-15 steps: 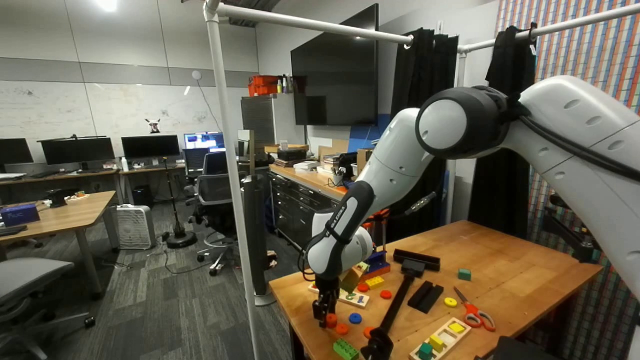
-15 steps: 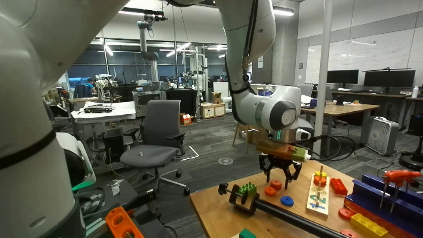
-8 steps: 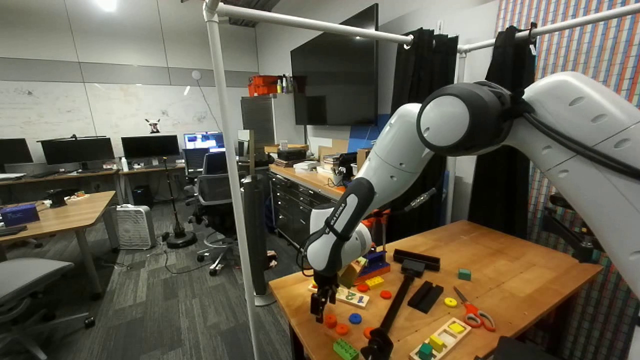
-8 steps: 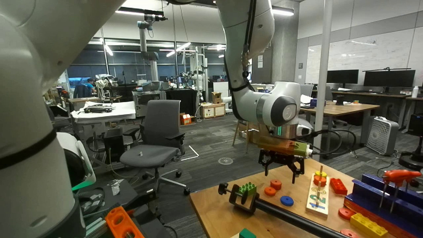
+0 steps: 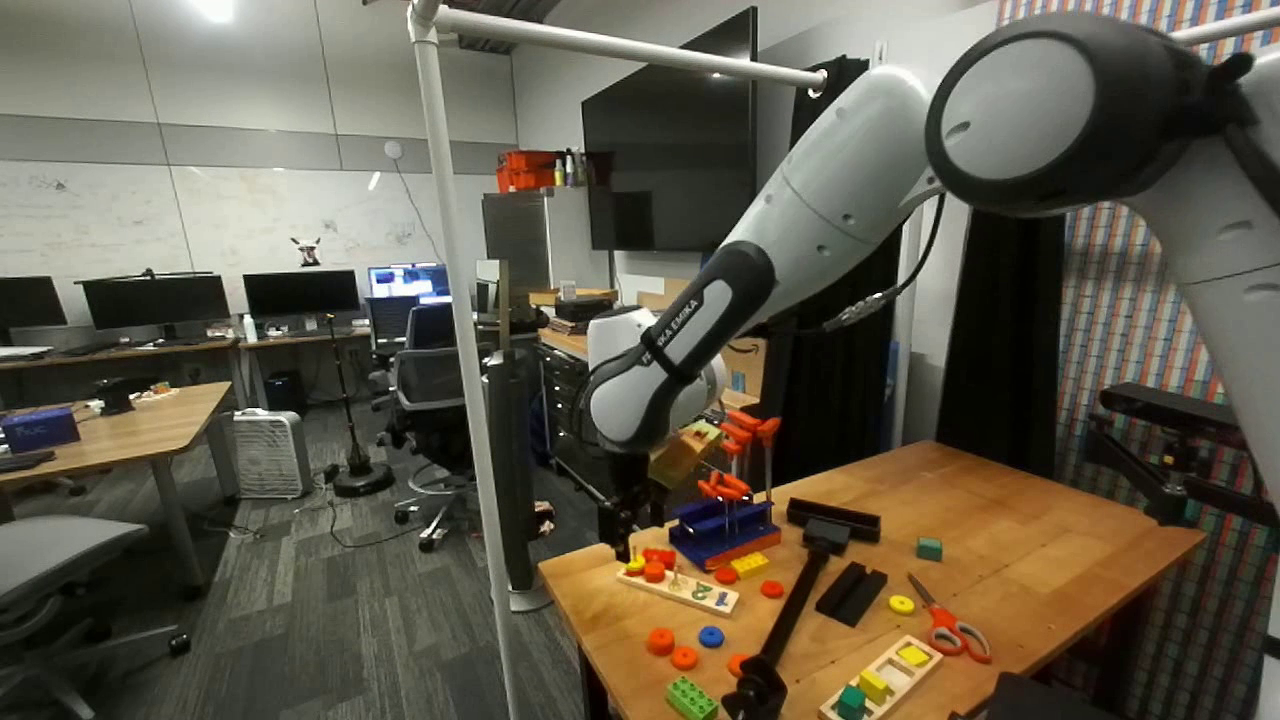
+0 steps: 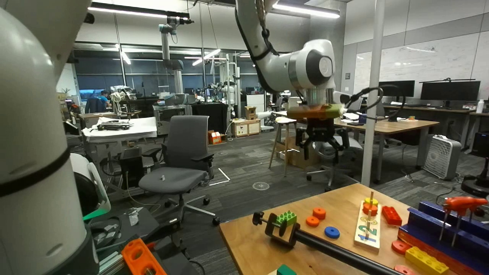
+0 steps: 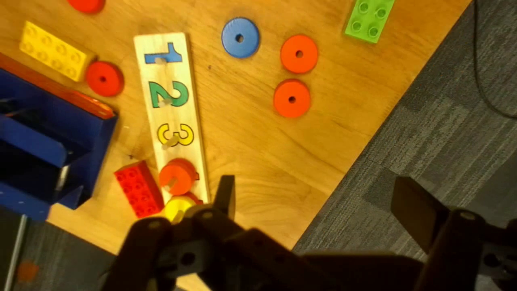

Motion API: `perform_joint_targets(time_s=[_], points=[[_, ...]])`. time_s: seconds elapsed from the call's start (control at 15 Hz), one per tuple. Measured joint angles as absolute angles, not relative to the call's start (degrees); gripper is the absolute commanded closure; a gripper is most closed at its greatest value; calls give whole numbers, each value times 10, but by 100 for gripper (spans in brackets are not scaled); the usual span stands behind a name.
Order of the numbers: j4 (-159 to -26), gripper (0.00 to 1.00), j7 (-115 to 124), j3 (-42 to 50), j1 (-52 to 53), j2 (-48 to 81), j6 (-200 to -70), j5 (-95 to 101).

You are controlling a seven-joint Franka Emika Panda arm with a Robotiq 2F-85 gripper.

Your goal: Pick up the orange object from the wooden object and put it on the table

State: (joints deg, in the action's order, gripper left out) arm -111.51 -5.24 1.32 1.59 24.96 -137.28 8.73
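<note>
A. What finish has the arm [image 5: 830,190]?
B. Pale grey and smooth; well above the gripper [image 6: 321,157], a dark joint housing [image 5: 1150,115] bears a grey disc [image 5: 1020,115].
A. And nearer the gripper?
B. Directly above it, an orange and yellow-green casing [image 6: 313,111]; higher, a dark panel [image 5: 714,303] lettered EMIKA. The gripper itself is black, with round fittings [image 7: 188,258].
</note>
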Motion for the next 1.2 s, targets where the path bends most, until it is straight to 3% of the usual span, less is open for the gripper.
perform_joint_targets(time_s=[0.73,1.2], points=[[-1286,0,109,35,-3,-76,-1265,111],[-1370,0,65,37,-28,-179,-1212,69]])
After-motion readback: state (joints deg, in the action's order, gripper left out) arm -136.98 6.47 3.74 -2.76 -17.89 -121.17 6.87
